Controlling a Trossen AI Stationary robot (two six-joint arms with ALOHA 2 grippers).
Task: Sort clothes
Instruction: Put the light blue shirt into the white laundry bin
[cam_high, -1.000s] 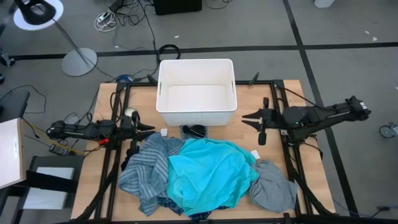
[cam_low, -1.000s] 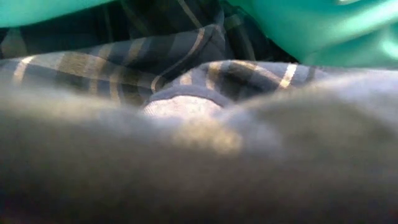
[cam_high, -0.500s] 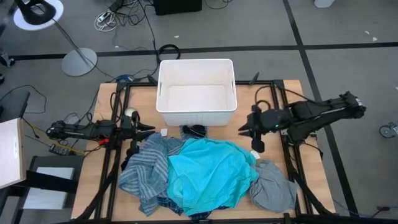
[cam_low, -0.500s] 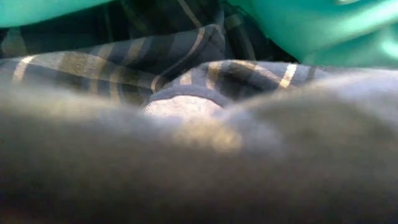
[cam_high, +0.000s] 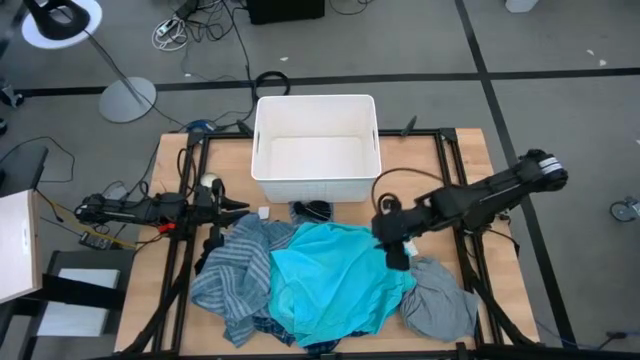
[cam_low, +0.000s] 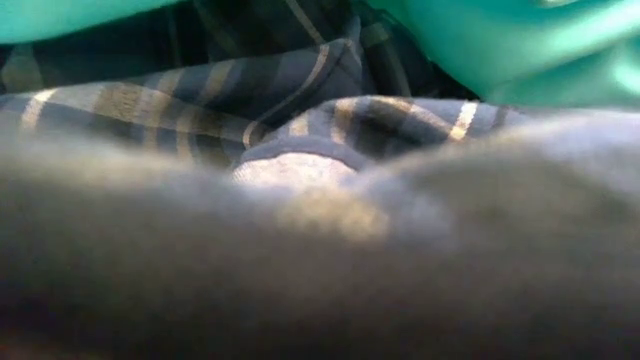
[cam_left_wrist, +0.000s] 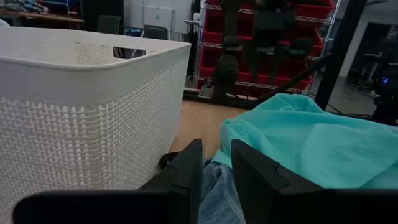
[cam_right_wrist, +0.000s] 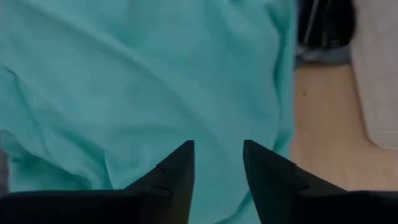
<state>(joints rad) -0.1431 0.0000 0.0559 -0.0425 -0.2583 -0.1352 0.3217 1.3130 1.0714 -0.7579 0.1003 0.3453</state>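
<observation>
The clothes lie heaped at the table's near middle. A turquoise garment (cam_high: 335, 280) lies on top, with a blue-grey striped one (cam_high: 235, 270) to its left and a grey one (cam_high: 440, 300) to its right. Plaid cloth (cam_high: 275, 330) shows under the near edge, and a dark piece (cam_high: 312, 210) lies by the bin. My right gripper (cam_high: 395, 252) hangs open over the turquoise garment's right edge (cam_right_wrist: 217, 93), fingers pointing down; I cannot tell whether they touch it. My left gripper (cam_high: 238, 205) waits open at the heap's far left, in its wrist view (cam_left_wrist: 216, 168) beside the bin.
A white plastic bin (cam_high: 265, 140) stands at the table's far middle, its perforated wall (cam_left_wrist: 81, 118) close to my left gripper. The low view is filled by plaid cloth (cam_low: 200, 100), turquoise cloth (cam_low: 480, 50) and blurred grey cloth (cam_low: 300, 280). Bare wood (cam_high: 460, 160) lies right of the bin.
My right gripper has gone from the table's right side toward its left and near edge, coming down over the turquoise garment's right edge and tipping to point down. The clothes have stayed where they were.
</observation>
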